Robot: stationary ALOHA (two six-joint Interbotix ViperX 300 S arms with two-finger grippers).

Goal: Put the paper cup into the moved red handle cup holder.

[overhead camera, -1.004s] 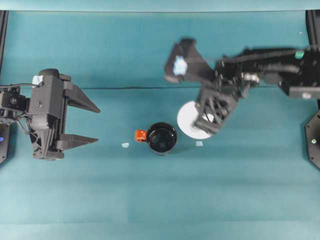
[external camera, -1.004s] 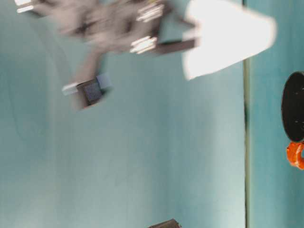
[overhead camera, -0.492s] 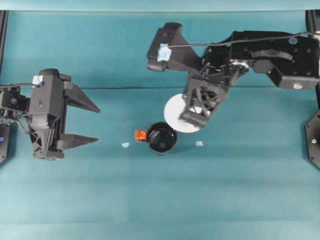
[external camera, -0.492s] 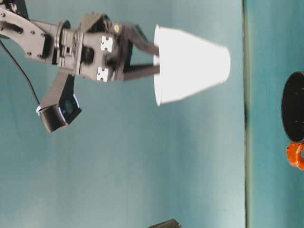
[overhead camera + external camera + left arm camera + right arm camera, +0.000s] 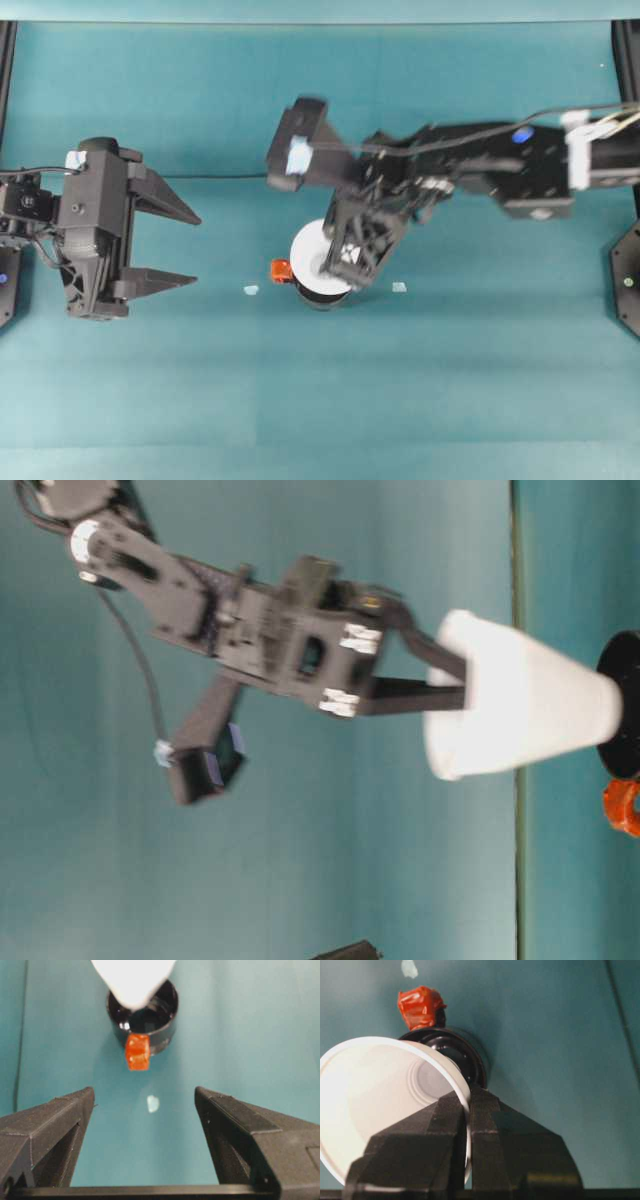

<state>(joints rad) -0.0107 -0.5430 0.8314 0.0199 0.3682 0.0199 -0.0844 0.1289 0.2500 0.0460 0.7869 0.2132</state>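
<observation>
**Paper cup held tilted over the black holder**

In the overhead view the right tool (image 5: 345, 270) hides part of the paper cup (image 5: 305, 262), which covers most of the red handle cup holder (image 5: 322, 296) at frame centre; only the orange tab and the black lower edge jut out. The right wrist view shows the jaws pinching the cup's rim wall. The table-level view shows the cup's base at the holder's mouth, contact unclear. The left tool (image 5: 165, 245) stands wide, holding nothing, at frame left above the teal worktop (image 5: 450, 380).
</observation>
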